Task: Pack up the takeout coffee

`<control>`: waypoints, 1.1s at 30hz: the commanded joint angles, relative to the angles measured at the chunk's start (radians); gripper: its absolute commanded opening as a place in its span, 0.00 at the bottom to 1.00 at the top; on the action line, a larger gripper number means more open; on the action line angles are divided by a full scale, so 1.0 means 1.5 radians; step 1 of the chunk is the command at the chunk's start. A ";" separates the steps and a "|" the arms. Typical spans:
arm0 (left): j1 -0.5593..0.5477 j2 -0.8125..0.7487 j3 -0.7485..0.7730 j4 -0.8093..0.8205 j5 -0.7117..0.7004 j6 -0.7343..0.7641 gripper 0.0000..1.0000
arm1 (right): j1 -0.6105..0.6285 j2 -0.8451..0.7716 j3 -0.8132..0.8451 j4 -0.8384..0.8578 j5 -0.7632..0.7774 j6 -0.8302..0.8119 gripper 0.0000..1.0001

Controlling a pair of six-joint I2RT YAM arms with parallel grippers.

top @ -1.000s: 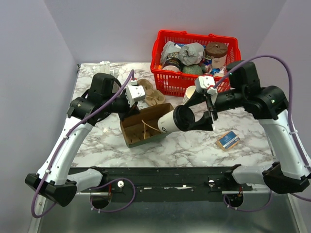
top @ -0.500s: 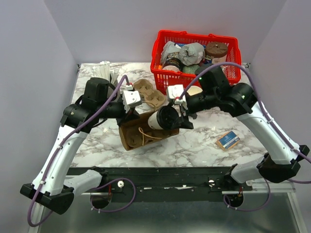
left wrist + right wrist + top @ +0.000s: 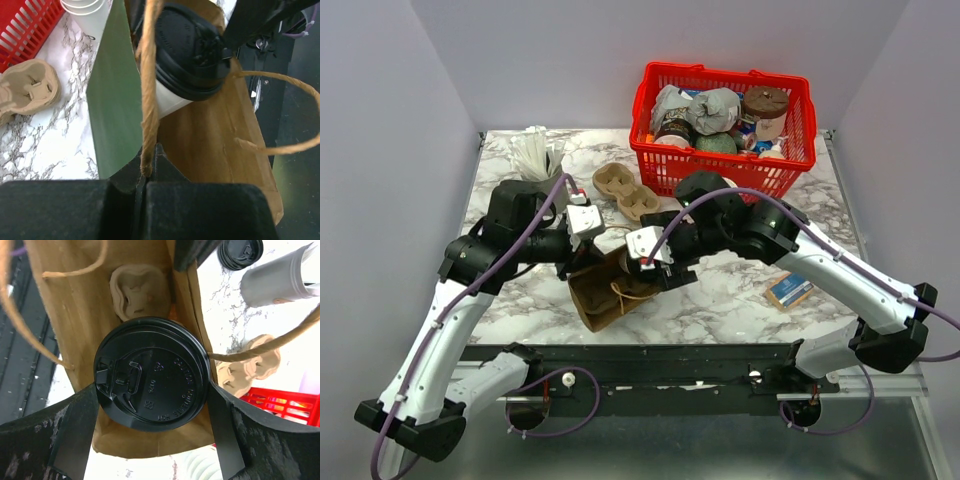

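A brown paper bag (image 3: 605, 295) lies open on the marble table, and its inside shows in the left wrist view (image 3: 215, 140). My left gripper (image 3: 582, 226) is shut on the bag's rim, pinched at the fingertips (image 3: 145, 170). My right gripper (image 3: 652, 262) is shut on a white takeout coffee cup with a black lid (image 3: 152, 380), a finger (image 3: 75, 430) on each side. The cup (image 3: 187, 55) is at the bag's mouth, partly inside. A cardboard cup carrier (image 3: 135, 292) sits deep in the bag.
A red basket (image 3: 642, 120) full of groceries stands at the back right. A cardboard carrier lies behind the bag. A small blue box (image 3: 789, 290) lies to the right. White cups (image 3: 532, 150) stand in front of the basket, with black lids (image 3: 242, 252) off to the left.
My right arm has swung left and down, carrying the cup from beside the bag into its mouth. My left gripper has drawn back slightly with the rim, and the bag has shifted.
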 commanded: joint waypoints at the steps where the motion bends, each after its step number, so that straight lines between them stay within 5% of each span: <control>1: -0.007 -0.030 -0.015 0.010 0.046 0.004 0.00 | 0.019 0.006 -0.011 0.032 0.040 -0.034 0.64; 19: -0.010 -0.092 -0.078 0.100 0.069 -0.053 0.00 | 0.122 -0.053 -0.144 0.036 0.041 -0.165 0.64; 33: -0.020 -0.151 -0.156 0.124 0.098 -0.072 0.00 | 0.152 0.011 -0.124 0.026 0.181 -0.139 0.62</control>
